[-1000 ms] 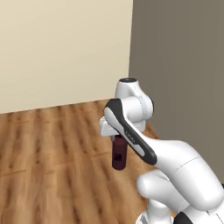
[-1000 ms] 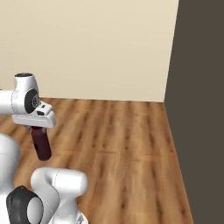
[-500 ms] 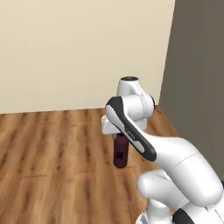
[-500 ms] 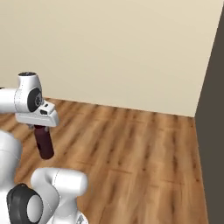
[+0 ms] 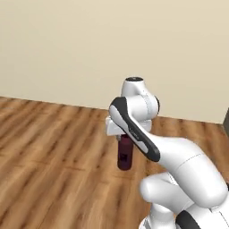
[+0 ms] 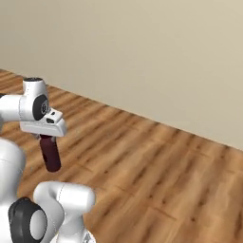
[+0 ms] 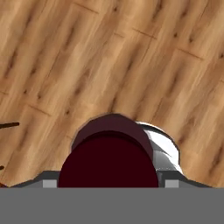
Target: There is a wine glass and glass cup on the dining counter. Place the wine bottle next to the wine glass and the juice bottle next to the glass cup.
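Observation:
My gripper (image 5: 124,135) is shut on the juice bottle (image 5: 125,154), a short, wide, dark red bottle that hangs upright under the hand, well above the floor. From the right base view the same juice bottle (image 6: 50,153) hangs below the gripper (image 6: 46,137), close in front of the robot's body. Looking down along the hand, the bottle's dark red cap (image 7: 108,162) is at the bottom, with a white part of the robot on its right side. The wine glass, glass cup, wine bottle and dining counter are out of view.
A wooden plank floor (image 5: 49,152) stretches ahead to a plain beige wall (image 5: 89,49). A sliver of a dark grey panel (image 5: 226,117) shows at the right edge of the left base view.
The whole picture has slid sideways, so the base has turned; the dark wall panel has passed almost out of the views. The bottle stays held in the same pose under the hand.

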